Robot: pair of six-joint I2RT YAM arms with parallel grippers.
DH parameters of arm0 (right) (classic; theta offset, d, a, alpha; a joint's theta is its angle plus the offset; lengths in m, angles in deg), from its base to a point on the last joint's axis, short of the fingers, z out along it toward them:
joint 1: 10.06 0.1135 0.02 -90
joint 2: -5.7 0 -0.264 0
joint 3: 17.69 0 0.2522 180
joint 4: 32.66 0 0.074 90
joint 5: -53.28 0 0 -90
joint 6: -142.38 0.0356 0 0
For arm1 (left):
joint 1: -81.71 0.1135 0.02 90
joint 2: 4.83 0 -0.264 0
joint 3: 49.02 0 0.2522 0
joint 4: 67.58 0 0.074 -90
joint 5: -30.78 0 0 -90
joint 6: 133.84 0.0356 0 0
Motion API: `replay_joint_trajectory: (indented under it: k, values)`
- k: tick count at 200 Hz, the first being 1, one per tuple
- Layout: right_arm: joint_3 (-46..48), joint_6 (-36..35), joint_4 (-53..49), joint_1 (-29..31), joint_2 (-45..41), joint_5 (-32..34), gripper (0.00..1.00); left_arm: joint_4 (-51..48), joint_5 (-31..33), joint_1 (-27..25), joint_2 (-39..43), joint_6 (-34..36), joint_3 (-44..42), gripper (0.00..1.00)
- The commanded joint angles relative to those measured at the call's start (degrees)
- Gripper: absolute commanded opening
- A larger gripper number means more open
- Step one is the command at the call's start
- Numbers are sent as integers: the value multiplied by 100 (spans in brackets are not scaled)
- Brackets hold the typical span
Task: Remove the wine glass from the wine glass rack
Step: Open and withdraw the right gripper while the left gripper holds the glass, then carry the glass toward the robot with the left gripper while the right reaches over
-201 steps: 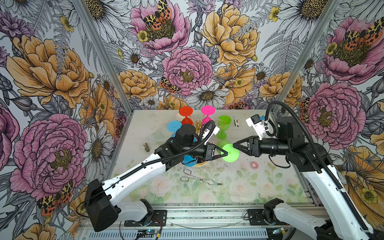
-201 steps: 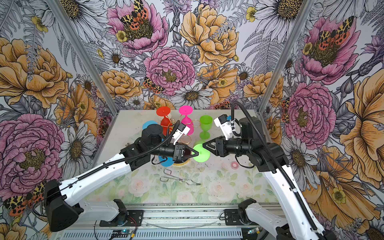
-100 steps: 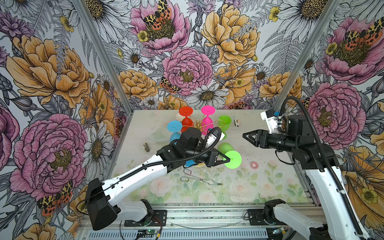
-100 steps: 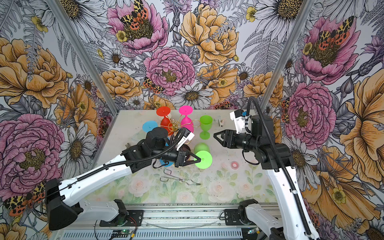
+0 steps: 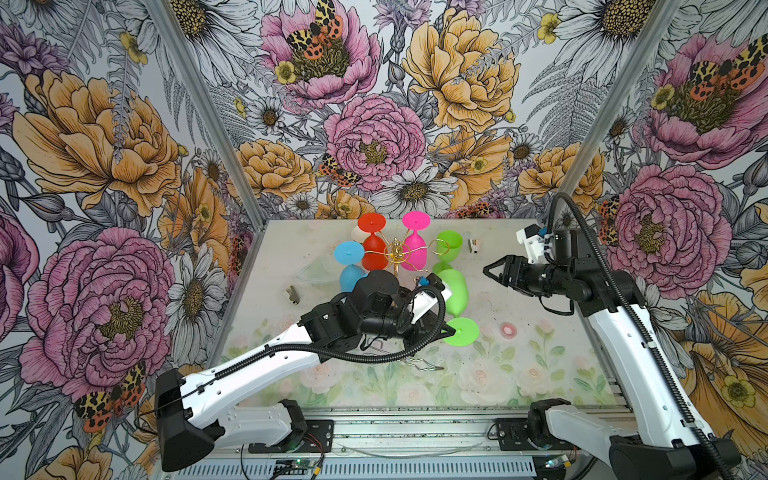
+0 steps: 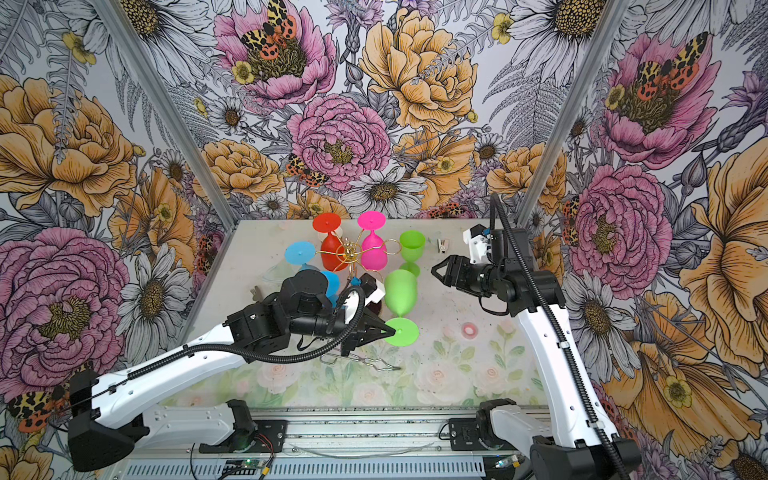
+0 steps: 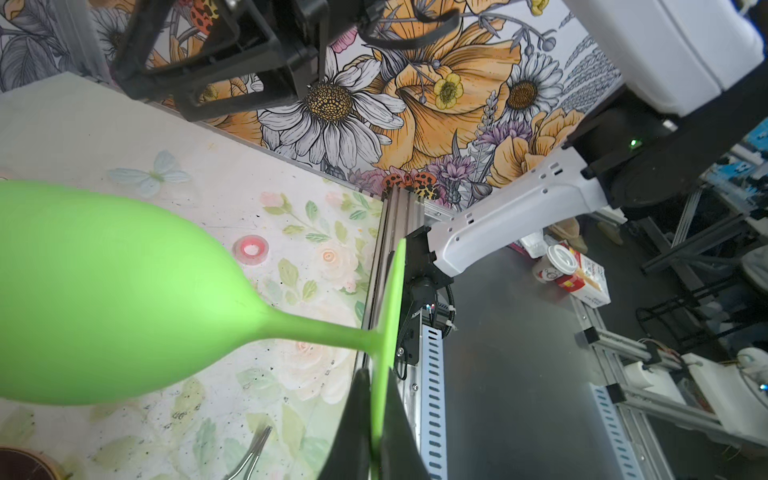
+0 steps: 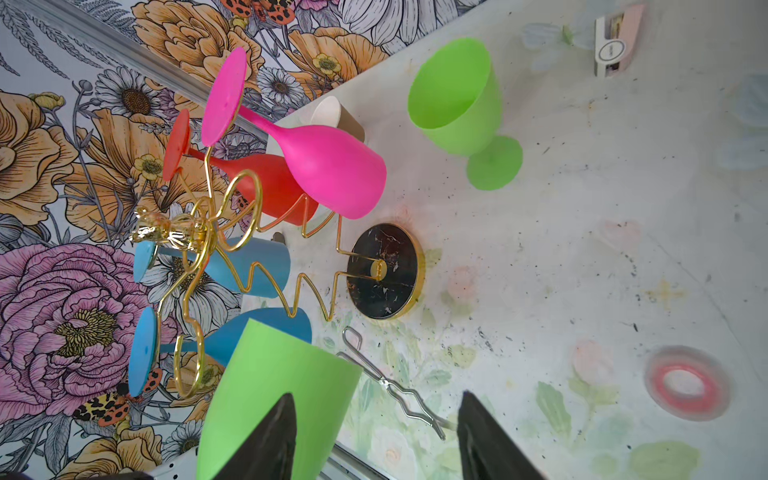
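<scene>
**A:** How far along is it?

**B:** Mostly done, I'd say. On the table (image 5: 540, 374), the wine glass rack (image 5: 397, 251) stands toward the far edge. It carries a red glass (image 5: 374, 253), a pink glass (image 5: 413, 255) and two blue glasses (image 8: 249, 266). The green wine glass (image 5: 453, 286) looks clear of the loops. It is in the air just nearer than the rack, tilted, with its foot toward the near edge.

**A:** What holds it?

**B:** The left end effector (image 5: 451, 331), clamped tight on the foot's rim. The right end effector (image 5: 491, 268) is out toward the right edge, jaws apart and empty.

**A:** What's left to do?

**B:** Probably just setting it down.

**A:** And compared with a second ago?

**B:** Then the right end effector was at the foot, facing the left one. It has since backed off and spread wider, and the left has drawn the glass toward the near edge.
</scene>
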Motion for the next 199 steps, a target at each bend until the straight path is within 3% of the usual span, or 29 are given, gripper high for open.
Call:
replay_joint_trajectory:
  k: [1, 34, 68, 103, 199]
  values:
    - [0, 77, 91, -22, 48, 162, 63, -24, 42, -76, 41, 1029, -173, 0]
    - [9, 117, 91, -31, 105, 208, 63, -203, 91, -253, 24, 1969, -210, 0]
    - [0, 139, 145, -31, 193, 139, 63, -468, 574, -442, 53, 2892, -189, 0]
    - [-165, 123, 170, -36, 331, -71, 63, -522, 1949, -839, 171, 3997, -319, 0]
    - [-713, 373, 163, -31, 646, -580, 62, 247, 4335, -1389, 594, 6304, -1397, 0]
